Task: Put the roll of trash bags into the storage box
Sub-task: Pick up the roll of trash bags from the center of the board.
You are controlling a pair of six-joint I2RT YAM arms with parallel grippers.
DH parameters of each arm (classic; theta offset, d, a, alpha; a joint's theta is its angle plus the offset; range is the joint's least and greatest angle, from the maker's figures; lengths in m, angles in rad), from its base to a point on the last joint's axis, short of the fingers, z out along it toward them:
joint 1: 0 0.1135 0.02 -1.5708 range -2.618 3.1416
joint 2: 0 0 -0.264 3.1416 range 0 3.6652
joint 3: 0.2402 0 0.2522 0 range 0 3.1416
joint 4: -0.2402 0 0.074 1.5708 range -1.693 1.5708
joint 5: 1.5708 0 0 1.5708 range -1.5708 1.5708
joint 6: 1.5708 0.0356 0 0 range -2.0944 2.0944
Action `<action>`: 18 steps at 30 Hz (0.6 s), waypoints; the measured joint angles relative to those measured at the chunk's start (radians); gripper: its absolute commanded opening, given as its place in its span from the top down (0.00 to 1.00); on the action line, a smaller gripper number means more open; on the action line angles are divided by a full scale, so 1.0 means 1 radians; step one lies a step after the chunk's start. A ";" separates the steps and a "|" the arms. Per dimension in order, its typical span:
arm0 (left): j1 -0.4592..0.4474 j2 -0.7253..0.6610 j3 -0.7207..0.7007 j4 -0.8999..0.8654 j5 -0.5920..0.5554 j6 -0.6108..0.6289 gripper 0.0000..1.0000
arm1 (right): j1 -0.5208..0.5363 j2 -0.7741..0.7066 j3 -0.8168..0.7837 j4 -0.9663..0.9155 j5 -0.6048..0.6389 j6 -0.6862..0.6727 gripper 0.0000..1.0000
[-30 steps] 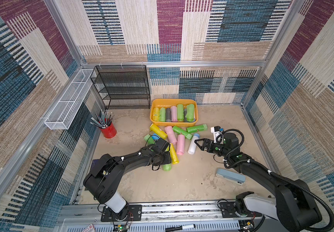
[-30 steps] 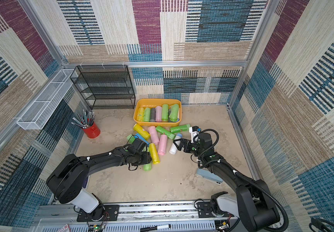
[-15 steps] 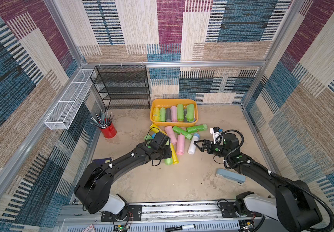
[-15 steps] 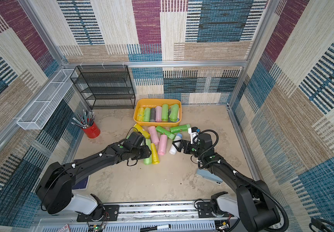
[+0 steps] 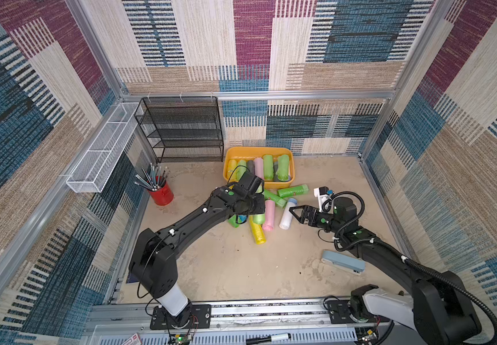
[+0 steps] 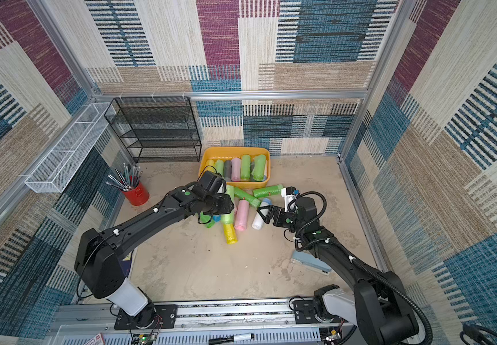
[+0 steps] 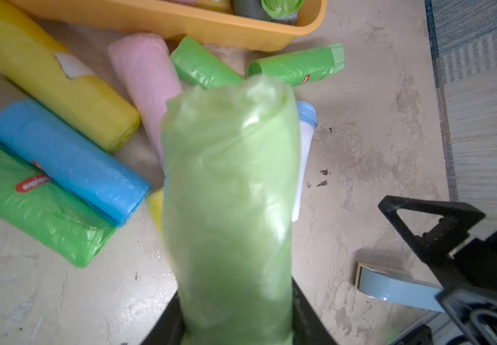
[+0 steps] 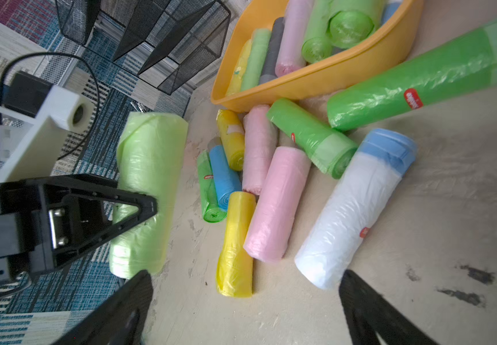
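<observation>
My left gripper (image 7: 235, 324) is shut on a pale green roll of trash bags (image 7: 229, 194), which it holds off the floor above the loose pile. That held roll (image 8: 147, 185) also shows in the right wrist view, gripped around its middle. In both top views the left gripper (image 5: 254, 207) (image 6: 222, 206) hovers just in front of the storage box (image 5: 257, 150) (image 6: 235, 150), an orange-yellow tub with several rolls in it. My right gripper (image 5: 294, 211) (image 8: 244, 276) is open, well above the table near a white roll (image 5: 286, 210).
Loose rolls lie in front of the box: yellow (image 5: 257, 234), pink (image 5: 268, 213), green (image 5: 292, 191), blue (image 7: 68, 161). A red pencil cup (image 5: 161, 194), a black mesh rack (image 5: 181, 131) and a white wire basket (image 5: 104, 146) stand at the left. A blue-grey stapler (image 5: 343, 262) lies at the right.
My left gripper has closed on the pale green roll, lifted it off the pile and moved back toward the box. The right arm has hardly moved.
</observation>
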 measured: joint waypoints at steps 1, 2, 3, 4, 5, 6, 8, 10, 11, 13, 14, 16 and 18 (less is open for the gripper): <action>0.004 0.021 0.037 -0.016 -0.002 0.011 0.66 | 0.000 0.005 0.008 -0.008 0.017 -0.004 0.01; 0.013 0.044 0.075 -0.035 -0.002 0.027 0.67 | 0.000 0.010 0.016 -0.011 0.034 -0.008 0.01; 0.022 0.063 0.104 -0.046 -0.002 0.037 0.68 | 0.000 0.014 0.021 -0.016 0.049 -0.012 0.01; 0.034 0.085 0.136 -0.057 -0.001 0.046 0.68 | 0.000 0.019 0.025 -0.018 0.059 -0.014 0.01; 0.050 0.114 0.172 -0.065 0.006 0.055 0.68 | 0.000 0.025 0.029 -0.019 0.070 -0.014 0.01; 0.062 0.140 0.204 -0.075 0.014 0.062 0.69 | 0.000 0.031 0.032 -0.022 0.077 -0.015 0.01; 0.085 0.200 0.279 -0.095 0.029 0.079 0.70 | 0.000 0.047 0.040 -0.024 0.087 -0.017 0.01; 0.105 0.262 0.362 -0.111 0.045 0.090 0.70 | 0.000 0.061 0.048 -0.024 0.101 -0.018 0.01; 0.114 0.301 0.414 -0.118 0.053 0.102 0.70 | 0.000 0.068 0.051 -0.025 0.103 -0.018 0.01; 0.132 0.373 0.513 -0.137 0.075 0.124 0.71 | 0.000 0.079 0.057 -0.027 0.107 -0.018 0.01; 0.142 0.415 0.570 -0.146 0.087 0.136 0.72 | 0.000 0.085 0.060 -0.027 0.120 -0.018 0.01; 0.154 0.480 0.660 -0.150 0.107 0.150 0.72 | -0.003 0.100 0.066 -0.031 0.130 -0.018 0.01; 0.165 0.546 0.753 -0.163 0.121 0.166 0.74 | -0.006 0.114 0.069 -0.033 0.130 -0.017 0.01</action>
